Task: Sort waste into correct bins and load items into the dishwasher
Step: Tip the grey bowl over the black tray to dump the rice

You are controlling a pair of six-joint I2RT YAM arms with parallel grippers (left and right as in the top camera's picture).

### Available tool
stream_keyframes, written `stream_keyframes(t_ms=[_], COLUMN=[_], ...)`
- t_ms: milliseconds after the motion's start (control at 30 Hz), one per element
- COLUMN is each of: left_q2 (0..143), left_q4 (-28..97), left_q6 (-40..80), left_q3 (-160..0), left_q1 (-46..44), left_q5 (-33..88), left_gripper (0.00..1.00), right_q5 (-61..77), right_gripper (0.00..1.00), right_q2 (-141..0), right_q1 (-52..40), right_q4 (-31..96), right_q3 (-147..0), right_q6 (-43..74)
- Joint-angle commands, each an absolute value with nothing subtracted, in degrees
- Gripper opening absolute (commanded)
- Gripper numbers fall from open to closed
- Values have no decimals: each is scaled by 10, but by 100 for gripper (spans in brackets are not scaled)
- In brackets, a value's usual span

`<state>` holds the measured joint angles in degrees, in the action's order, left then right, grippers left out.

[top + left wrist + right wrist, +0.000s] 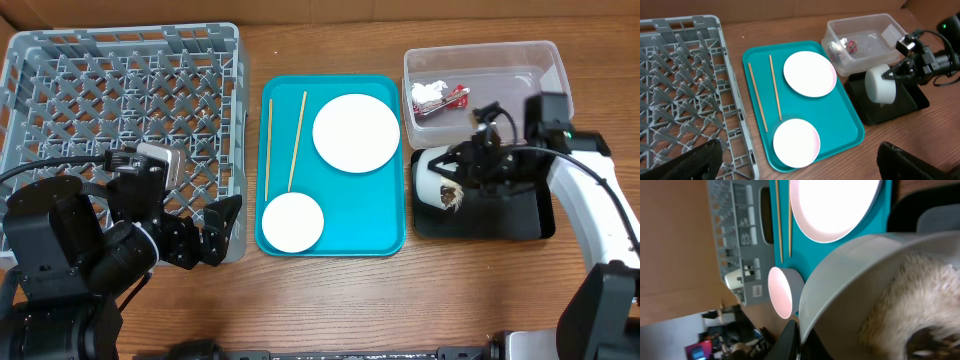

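My right gripper (452, 172) is shut on the rim of the white bowl (432, 180) and holds it tipped on its side over the black tray (520, 225). The right wrist view shows the fingers (802, 335) pinching the rim, with rice and a brown scrap (925, 342) inside. The clear tub (520, 62) holds the red wrapper (455, 98) and the tissue (428, 95). The white plate (356, 132), the pink bowl (292, 222) and two chopsticks (297, 140) lie on the teal tray. My left gripper (215, 235) is open and empty by the grey dish rack (120, 110).
The teal tray (385, 215) lies between the rack and the two bins. The black tray sits right in front of the clear tub. Bare wooden table runs along the front edge. In the left wrist view the pink bowl shows in the distance between my open fingers (800, 165).
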<state>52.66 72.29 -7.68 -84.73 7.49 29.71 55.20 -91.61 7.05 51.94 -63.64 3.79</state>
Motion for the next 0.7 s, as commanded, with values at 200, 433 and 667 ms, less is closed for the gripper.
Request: stream_keyframes(t_ms=[200, 433, 667], left_q2=[525, 525, 525], left_q4=[722, 722, 722], left_q6=[-73, -73, -73], left_q3=[-850, -850, -850], left_q1=[75, 75, 75], left_q5=[294, 294, 294], left_gripper=[100, 100, 100], right_q5=[793, 814, 818], right_gripper=[4, 4, 4], right_q2=[-914, -914, -914], right_q1=[191, 212, 212], right_q4=[381, 378, 357], right_q3=[-522, -521, -521], right_q6=[8, 8, 22])
